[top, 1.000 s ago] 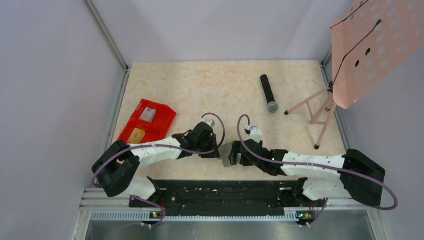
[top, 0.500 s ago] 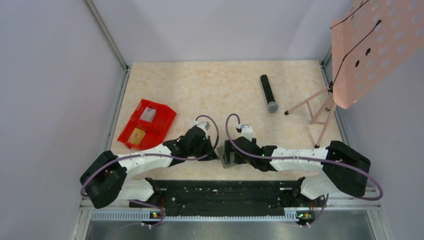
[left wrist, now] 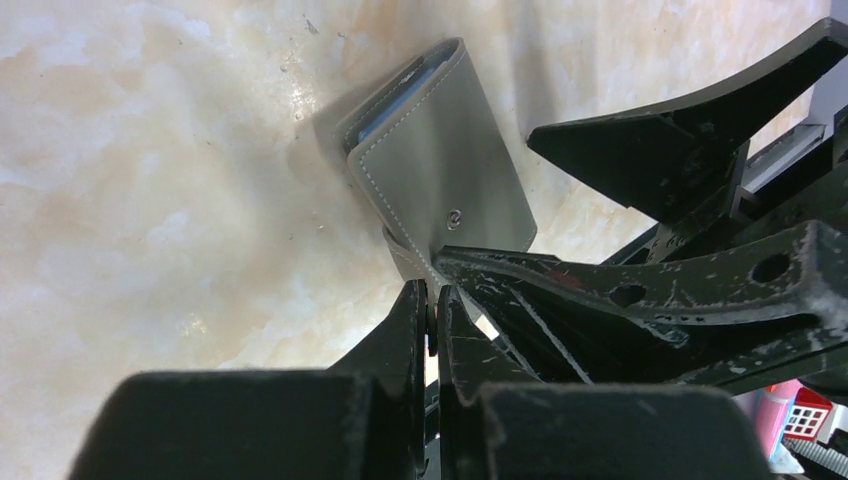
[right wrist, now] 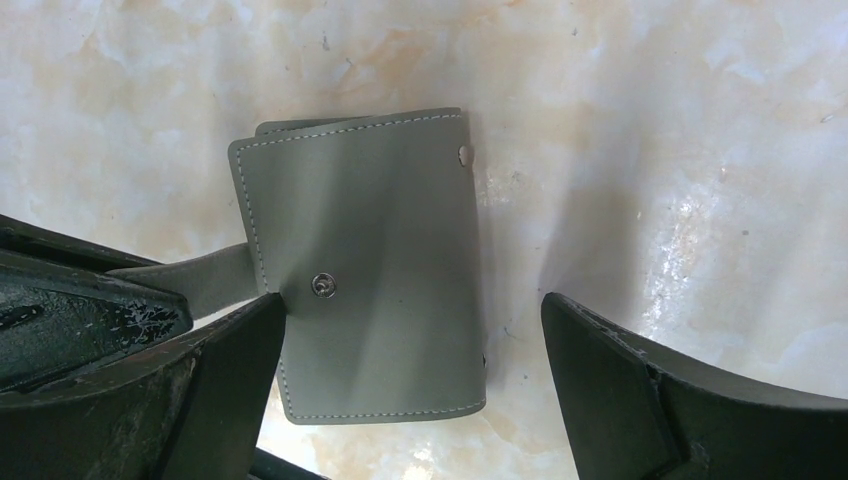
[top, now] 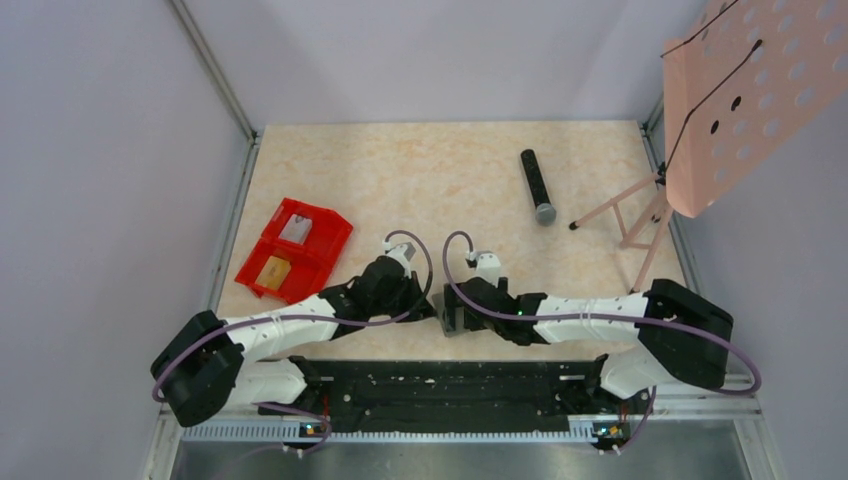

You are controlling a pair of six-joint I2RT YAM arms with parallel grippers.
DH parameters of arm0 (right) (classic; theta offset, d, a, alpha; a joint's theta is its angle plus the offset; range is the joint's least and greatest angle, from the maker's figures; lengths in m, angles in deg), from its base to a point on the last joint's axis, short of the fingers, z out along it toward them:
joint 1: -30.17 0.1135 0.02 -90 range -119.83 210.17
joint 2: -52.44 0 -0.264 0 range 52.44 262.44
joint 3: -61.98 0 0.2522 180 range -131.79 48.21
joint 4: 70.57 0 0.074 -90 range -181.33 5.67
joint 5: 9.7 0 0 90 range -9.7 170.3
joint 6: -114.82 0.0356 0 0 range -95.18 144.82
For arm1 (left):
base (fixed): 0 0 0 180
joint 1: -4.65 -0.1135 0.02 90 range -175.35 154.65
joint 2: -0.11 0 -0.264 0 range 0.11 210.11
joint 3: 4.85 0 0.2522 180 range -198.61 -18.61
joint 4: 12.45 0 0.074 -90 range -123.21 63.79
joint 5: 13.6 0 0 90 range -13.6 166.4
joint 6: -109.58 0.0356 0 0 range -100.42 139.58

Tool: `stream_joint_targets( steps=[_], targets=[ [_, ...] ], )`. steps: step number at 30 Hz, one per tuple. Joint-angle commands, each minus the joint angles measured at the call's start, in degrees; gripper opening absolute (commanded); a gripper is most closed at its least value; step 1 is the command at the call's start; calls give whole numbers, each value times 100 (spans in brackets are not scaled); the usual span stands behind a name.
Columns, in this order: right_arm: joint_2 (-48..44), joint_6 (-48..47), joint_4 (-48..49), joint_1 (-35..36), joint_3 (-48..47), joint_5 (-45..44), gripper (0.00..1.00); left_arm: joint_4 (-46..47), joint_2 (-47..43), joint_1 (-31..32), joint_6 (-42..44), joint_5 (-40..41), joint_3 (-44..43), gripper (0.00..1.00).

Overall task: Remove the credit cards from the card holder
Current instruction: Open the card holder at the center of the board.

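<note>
Strap (right wrist: 205, 278) of the card holder (right wrist: 380, 220) is being pinched by the left gripper (left wrist: 432, 295) while the wide-spread right gripper (right wrist: 410, 300) is straddling the holder, needing square clamping before pulling.

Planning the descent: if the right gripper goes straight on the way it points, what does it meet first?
Most likely the flat grey stitched card holder, which lies straight ahead between the right gripper's open jaws; how far off is unclear.

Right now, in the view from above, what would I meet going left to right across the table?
The red bin → card holder → microphone → pink stand.
</note>
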Motion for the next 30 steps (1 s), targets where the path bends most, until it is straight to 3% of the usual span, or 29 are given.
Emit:
stream_joint_targets(
  steps=[1, 30],
  targets=[
    [150, 2, -10, 168, -261, -132, 99, 374, -177, -24, -28, 69, 12, 0],
    [442, 171, -542, 458, -657, -448, 99, 366, -325, -29, -81, 116, 56, 0]
  ],
)
